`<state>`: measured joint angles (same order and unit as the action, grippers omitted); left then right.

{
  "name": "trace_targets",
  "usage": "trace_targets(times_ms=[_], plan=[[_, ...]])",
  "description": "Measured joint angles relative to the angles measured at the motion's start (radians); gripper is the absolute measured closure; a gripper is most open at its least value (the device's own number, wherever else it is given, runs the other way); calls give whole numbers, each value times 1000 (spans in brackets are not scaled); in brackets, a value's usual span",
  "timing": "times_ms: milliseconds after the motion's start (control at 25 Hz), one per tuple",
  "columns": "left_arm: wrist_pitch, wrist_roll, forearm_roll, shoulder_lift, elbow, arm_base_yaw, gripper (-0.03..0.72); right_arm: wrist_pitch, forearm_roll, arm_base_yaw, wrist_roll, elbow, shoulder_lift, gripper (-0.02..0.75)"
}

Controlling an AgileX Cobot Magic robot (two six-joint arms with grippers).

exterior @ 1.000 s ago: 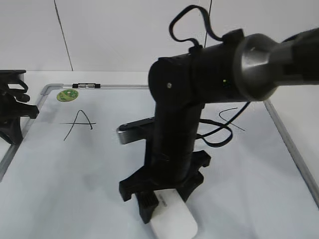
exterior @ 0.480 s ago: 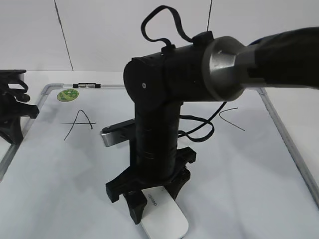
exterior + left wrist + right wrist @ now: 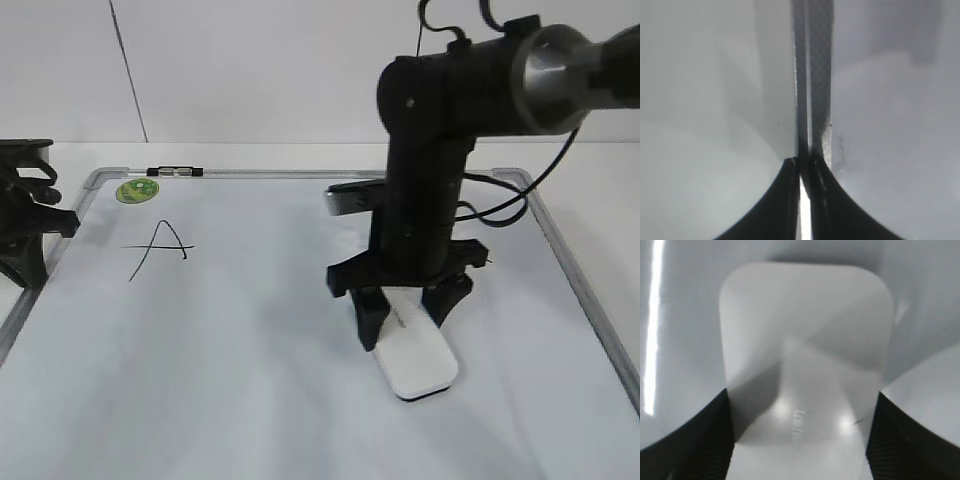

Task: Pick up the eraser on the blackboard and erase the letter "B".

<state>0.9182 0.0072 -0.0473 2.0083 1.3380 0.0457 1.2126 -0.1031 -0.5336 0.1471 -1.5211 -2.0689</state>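
Right gripper (image 3: 408,318) stands clamped on the eraser (image 3: 416,356), one finger against each long side, pressing it flat on the blackboard (image 3: 250,380) right of the board's middle. Well left of the eraser sits the black "A" (image 3: 158,247), with a green sticker (image 3: 136,191) above it. Left gripper (image 3: 801,172) rests at the board's left frame, its fingers together

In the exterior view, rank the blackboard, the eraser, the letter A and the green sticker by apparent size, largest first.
1. blackboard
2. eraser, nearer the camera, which flatters it
3. letter A
4. green sticker, farthest back
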Motion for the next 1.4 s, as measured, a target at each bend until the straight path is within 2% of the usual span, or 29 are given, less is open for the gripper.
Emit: trace_targets(times_ms=[200,440,560,640,880,1040,1160,1400], plan=[[0,0,0,0,0,0,669,6,27,105,4,-1,0,206],[0,0,0,0,0,0,669,6,33,83,7,-1,0,206],[2,0,2,0,0,0,669,6,56,33,-1,-2,2,206],[2,0,2,0,0,0,669,6,57,-30,-5,-2,2,206],[2,0,2,0,0,0,669,4,-21,-239,-11,-2,0,206],[2,0,2,0,0,0,669,-4,-41,-343,-13,-2,-2,206],[2,0,2,0,0,0,669,-13,-38,-369,-15,-2,-2,206],[4,0,4,0,0,0,669,-25,-25,-357,-15,-2,-2,206]])
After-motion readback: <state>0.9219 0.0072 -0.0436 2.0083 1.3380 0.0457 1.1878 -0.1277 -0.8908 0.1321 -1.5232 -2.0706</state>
